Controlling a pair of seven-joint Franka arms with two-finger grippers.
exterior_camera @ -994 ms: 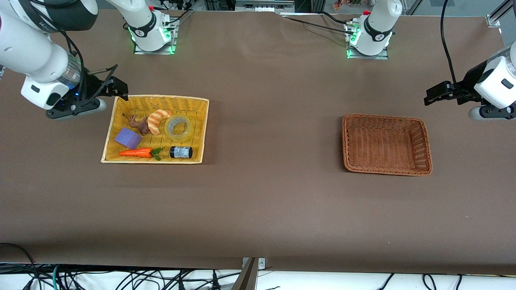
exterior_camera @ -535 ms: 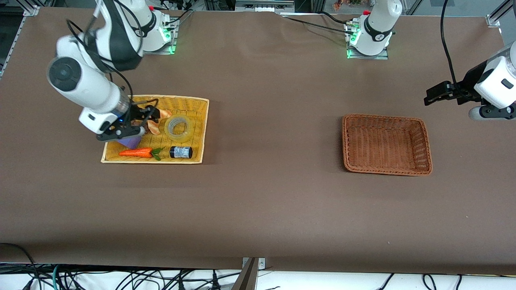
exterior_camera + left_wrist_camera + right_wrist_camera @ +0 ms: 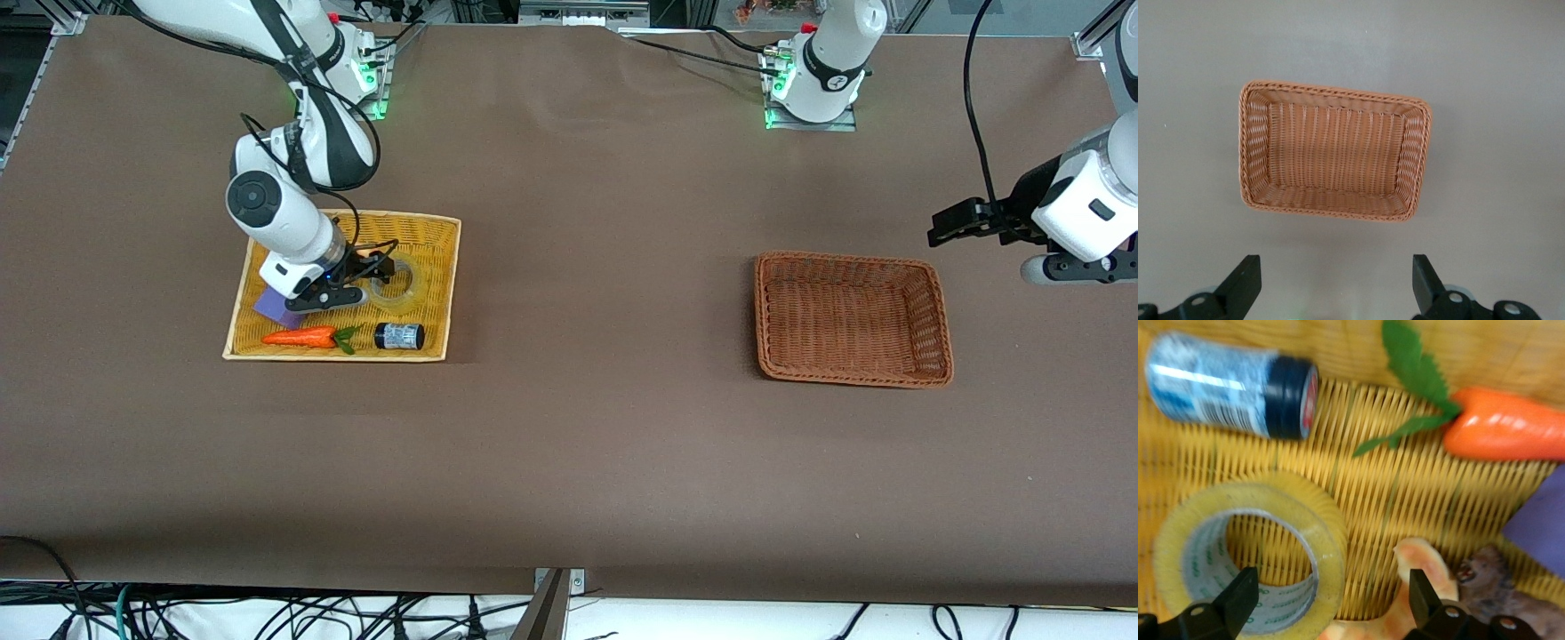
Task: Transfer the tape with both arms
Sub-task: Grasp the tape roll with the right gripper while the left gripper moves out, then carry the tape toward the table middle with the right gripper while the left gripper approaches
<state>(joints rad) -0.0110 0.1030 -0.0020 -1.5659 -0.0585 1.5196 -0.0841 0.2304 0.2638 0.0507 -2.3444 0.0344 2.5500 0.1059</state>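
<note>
A brown cloth is covering the table [image 3: 569, 444], with cables trailing along its near edge. The tape [image 3: 397, 283] is lying in the yellow basket [image 3: 444, 293] toward the right arm's end. The right end effector [image 3: 378, 267] is hanging over it, spread wide and empty. The left end effector [image 3: 944, 227], also wide and empty, is waiting over bare cloth beside the brown basket [image 3: 925, 373].

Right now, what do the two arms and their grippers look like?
Both are white jointed arms with rounded grey-capped joints and black bands, on bases lit green. Loose black cables run along each. The right gripper and the left gripper are black with two slim jaws, mounted under a white wrist block; the right wrist shows a small blue light.
</note>
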